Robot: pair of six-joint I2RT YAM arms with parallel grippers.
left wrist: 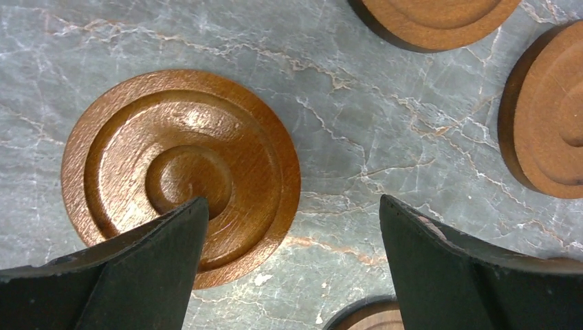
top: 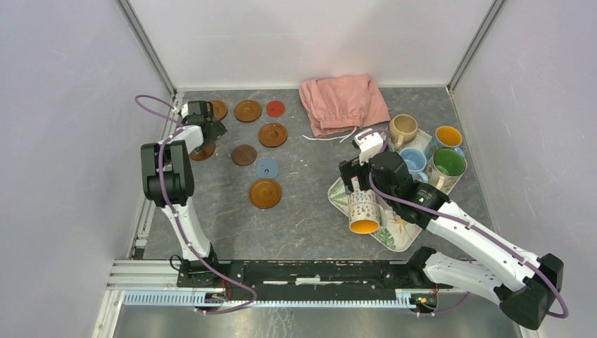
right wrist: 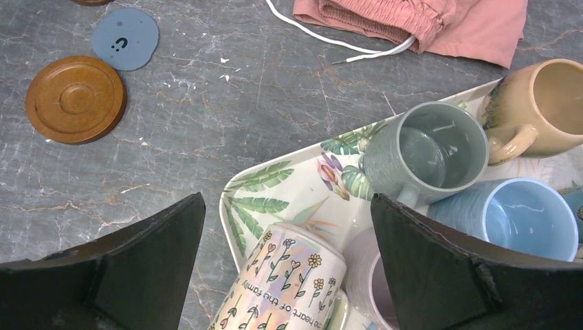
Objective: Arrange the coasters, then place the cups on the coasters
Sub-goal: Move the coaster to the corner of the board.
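Note:
Several coasters lie at the back left: brown discs (top: pixel 248 110), a red one (top: pixel 276 108) and a blue one (top: pixel 267 167). My left gripper (top: pixel 210 134) hangs open above them. One finger overlaps a ringed brown coaster (left wrist: pixel 180 172), with bare table between the jaws (left wrist: pixel 292 213). The cups crowd a leaf-patterned tray (top: pixel 394 236). My right gripper (right wrist: pixel 289 206) is open above a floral cup (right wrist: pixel 289 282) lying on its side. Beside it stand a grey-green cup (right wrist: pixel 426 148), a light blue one (right wrist: pixel 522 220), a beige one (right wrist: pixel 550 103) and a lilac one (right wrist: pixel 385 289).
A pink cloth (top: pixel 343 103) with a white drawstring lies at the back centre. White walls and metal posts close in the back and sides. Two more cups, orange inside (top: pixel 448 136) and green inside (top: pixel 446 163), stand at the tray's right end.

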